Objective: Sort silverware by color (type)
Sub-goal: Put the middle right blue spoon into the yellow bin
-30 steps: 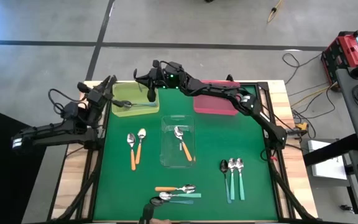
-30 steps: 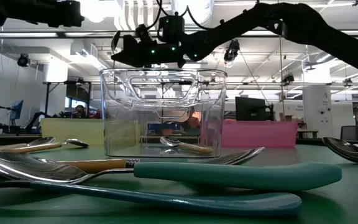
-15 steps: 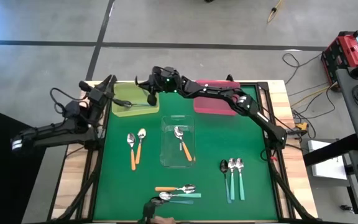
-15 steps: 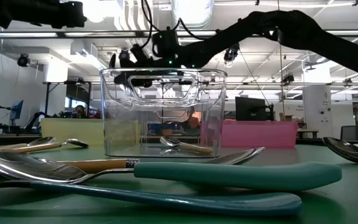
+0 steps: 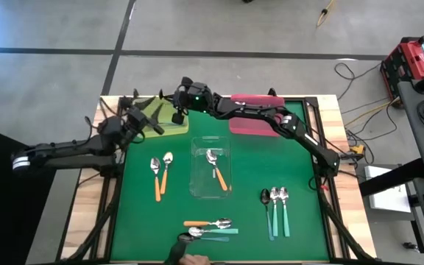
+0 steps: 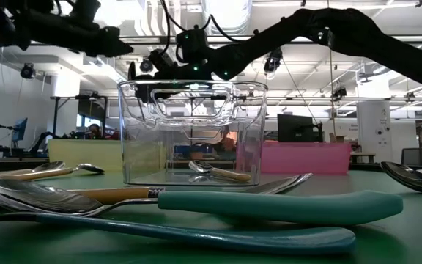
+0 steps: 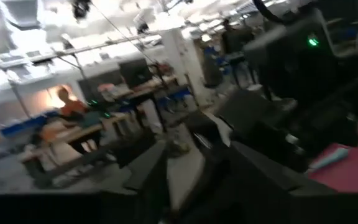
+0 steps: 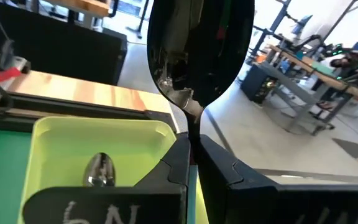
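My right gripper (image 5: 179, 107) reaches to the far left over the yellow tray (image 5: 169, 129) and is shut on a spoon with a dark shiny bowl (image 8: 201, 50). A silver spoon bowl (image 8: 99, 169) lies inside that tray. My left gripper (image 5: 153, 119) hangs open over the same tray, close beside the right one, and holds nothing. One orange-handled spoon (image 5: 216, 171) lies in the clear tray (image 5: 197, 184). Two orange-handled spoons (image 5: 160, 174) lie on the green mat left of it. My right gripper pinches the spoon's thin neck (image 8: 192, 127), just behind the bowl, between its two fingers (image 8: 225, 171). The bowl sticks out beyond the fingertips, in line with them. The handle partly shows between the fingers. The spoon is clear of the tray below.
A pink tray (image 5: 255, 124) stands at the far edge, right of the yellow one. Three teal-handled spoons (image 5: 275, 210) lie at the near right. An orange and a teal spoon (image 5: 210, 228) lie at the near edge, large in the low view (image 6: 269, 207).
My left gripper has moved from the table's far left corner toward the right and down, and now hangs over the yellow tray next to the right gripper. My right gripper has rolled its wrist over the tray and sunk a little, still shut on the spoon.
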